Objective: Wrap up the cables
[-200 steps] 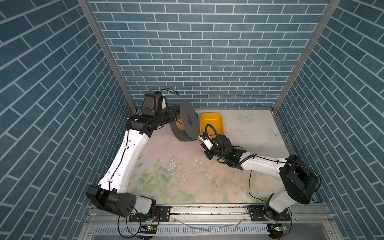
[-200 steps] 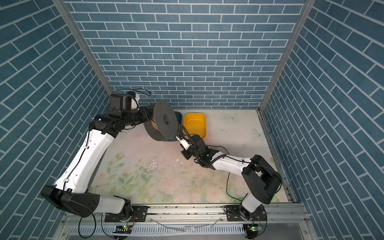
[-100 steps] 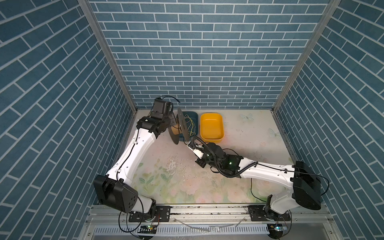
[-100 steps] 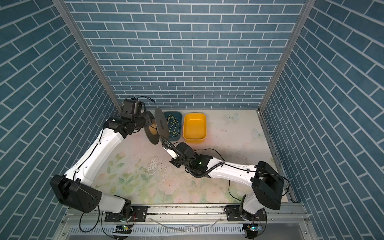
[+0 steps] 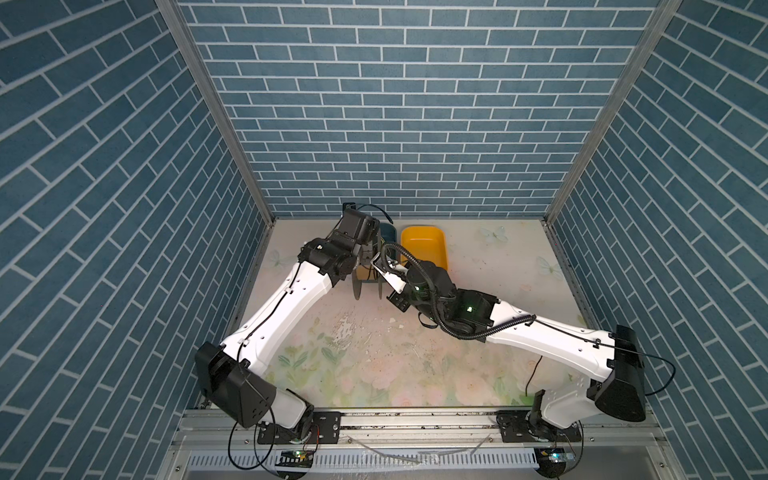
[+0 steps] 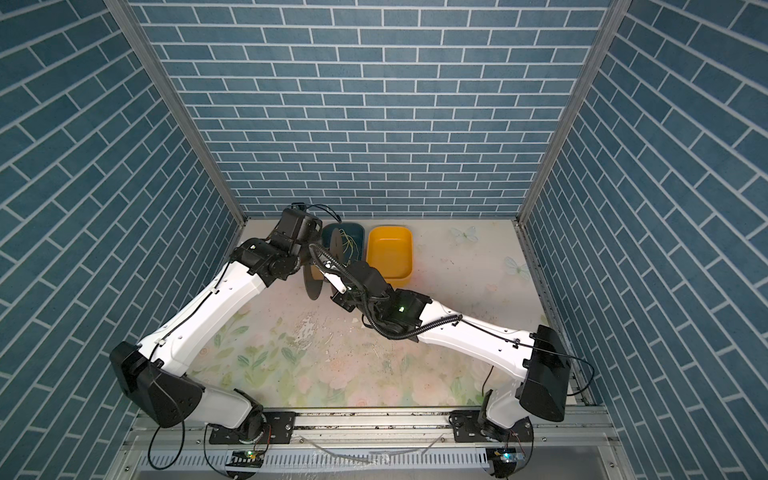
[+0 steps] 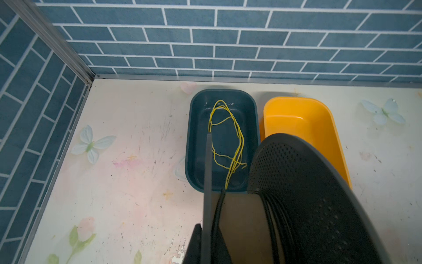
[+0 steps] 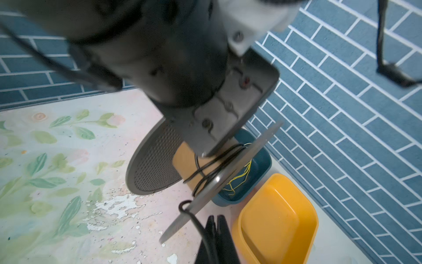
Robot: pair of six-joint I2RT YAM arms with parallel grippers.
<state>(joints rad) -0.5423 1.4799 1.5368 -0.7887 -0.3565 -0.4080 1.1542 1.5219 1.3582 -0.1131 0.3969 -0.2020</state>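
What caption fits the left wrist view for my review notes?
Black-flanged spool partly wound with black cable; beyond it, a blue tray holding loose yellow wire beside an empty yellow tray.

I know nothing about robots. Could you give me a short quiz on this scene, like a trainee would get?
1. True or false: the yellow-green wire lies in the blue tray.
2. What does the right gripper pinch? A the black cable; B the yellow-green wire; C the blue tray.
3. Fill in: the left gripper grips the ____'s flange.
Key: 1 true; 2 A; 3 spool.
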